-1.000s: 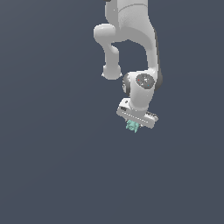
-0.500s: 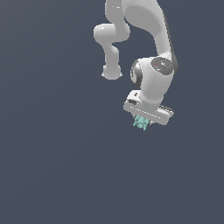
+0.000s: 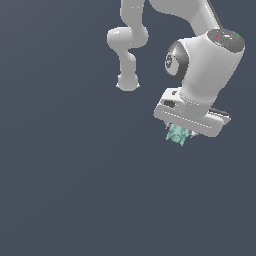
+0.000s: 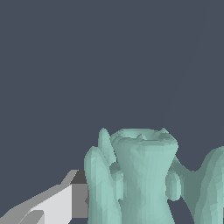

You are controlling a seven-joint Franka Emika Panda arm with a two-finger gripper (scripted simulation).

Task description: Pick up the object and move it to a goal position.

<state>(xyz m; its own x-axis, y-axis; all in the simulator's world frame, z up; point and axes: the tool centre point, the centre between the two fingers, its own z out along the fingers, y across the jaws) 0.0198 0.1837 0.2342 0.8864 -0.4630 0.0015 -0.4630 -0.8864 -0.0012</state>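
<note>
The object (image 3: 177, 134) is a small mint-green, lumpy ridged piece hanging just under the white hand of the arm, on the exterior view's right. My gripper (image 3: 179, 136) is shut on it, and its fingers are mostly hidden behind the piece and the hand. In the wrist view the object (image 4: 144, 175) fills the lower middle of the picture, with one white, dark-tipped finger (image 4: 65, 201) pressed against its side. The other finger is out of sight there.
The white arm (image 3: 205, 65) bends over from the top of the exterior view, its base link (image 3: 127, 82) farther back. Beneath everything lies a plain dark grey-blue floor (image 3: 75, 200).
The arm has carried the object toward the exterior view's right and a little higher over the last second, and the hand looks larger in the picture. The grip has stayed shut on the piece.
</note>
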